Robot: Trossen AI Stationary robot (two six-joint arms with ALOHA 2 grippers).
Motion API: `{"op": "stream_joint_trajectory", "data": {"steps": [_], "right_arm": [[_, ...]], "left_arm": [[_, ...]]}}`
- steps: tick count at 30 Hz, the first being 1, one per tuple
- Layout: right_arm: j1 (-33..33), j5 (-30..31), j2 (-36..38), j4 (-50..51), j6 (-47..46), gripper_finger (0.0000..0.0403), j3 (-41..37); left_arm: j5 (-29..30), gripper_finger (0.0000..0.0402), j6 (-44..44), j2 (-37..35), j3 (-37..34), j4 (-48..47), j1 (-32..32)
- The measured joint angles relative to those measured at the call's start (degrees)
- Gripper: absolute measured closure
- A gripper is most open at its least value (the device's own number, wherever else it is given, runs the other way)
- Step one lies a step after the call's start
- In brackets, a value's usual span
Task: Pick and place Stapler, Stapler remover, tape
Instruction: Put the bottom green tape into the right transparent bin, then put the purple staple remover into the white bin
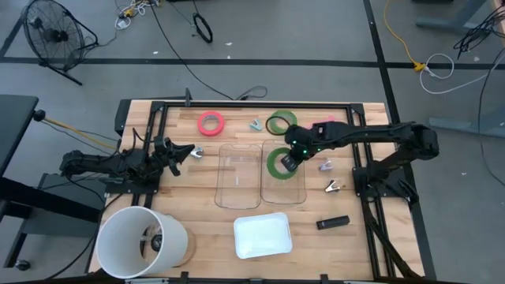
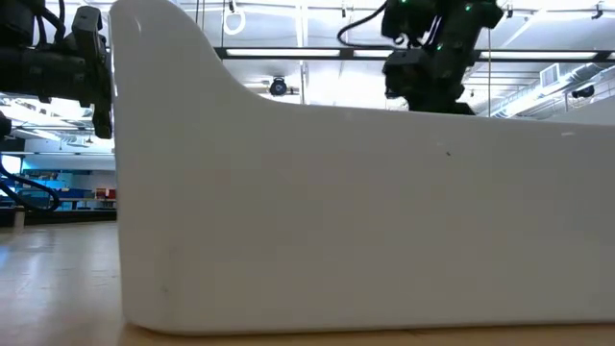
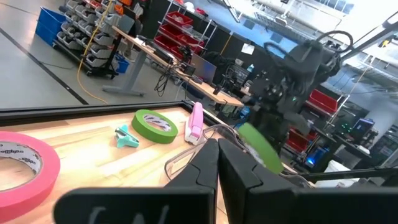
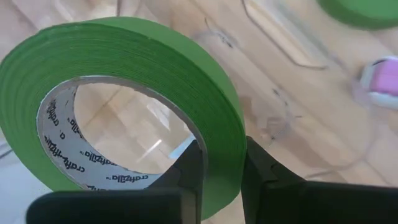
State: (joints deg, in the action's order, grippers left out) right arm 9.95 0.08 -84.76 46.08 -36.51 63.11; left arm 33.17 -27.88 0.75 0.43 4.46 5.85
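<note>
Centrally, the right gripper (image 1: 289,160) is clamping its two fingers (image 4: 186,171) across the wall of a green tape roll (image 4: 134,102), one finger inside the ring and one outside, and is holding it over the right clear tray (image 1: 293,196), which is lying beside a second clear tray (image 1: 239,175) at its 9 o'clock. Outward from the grip, another green tape ring (image 1: 281,123) is resting at 12 o'clock of the gripper, a pink stapler (image 3: 194,123) is lying near that ring, and a red tape ring (image 1: 211,122) is sitting toward 10 o'clock. The left gripper (image 1: 175,152) is waiting with fingers together at the table's 9 o'clock side. Since the pinch is gripping only a narrow band of the roll, the ring could be swinging or slipping, and a release off-centre would probably be sending it onto the tray rim or rolling away. Printing on the roll's inner core is reading "craftzilla"; the red ring's core writing is reading the same.
</note>
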Motion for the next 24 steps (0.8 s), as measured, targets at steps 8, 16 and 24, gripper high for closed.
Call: {"op": "stream_joint_trajectory", "data": {"steps": [8,16,24], "right_arm": [[0.76,-5.33,-4.97,-0.69,2.26,0.0352,0.00],[3.19,-6.30,-4.56,0.33,9.05,0.0267,0.00],[5.68,-1.72,-4.56,0.94,13.78,0.0131,0.00]], "left_arm": [[0.00,0.0388,0.03,-0.02,0.00,0.01,0.01],[0.82,0.0388,0.07,0.00,-0.02,0.01,0.01],[1.16,0.0388,0.07,-0.02,-0.02,0.01,0.00]]}}
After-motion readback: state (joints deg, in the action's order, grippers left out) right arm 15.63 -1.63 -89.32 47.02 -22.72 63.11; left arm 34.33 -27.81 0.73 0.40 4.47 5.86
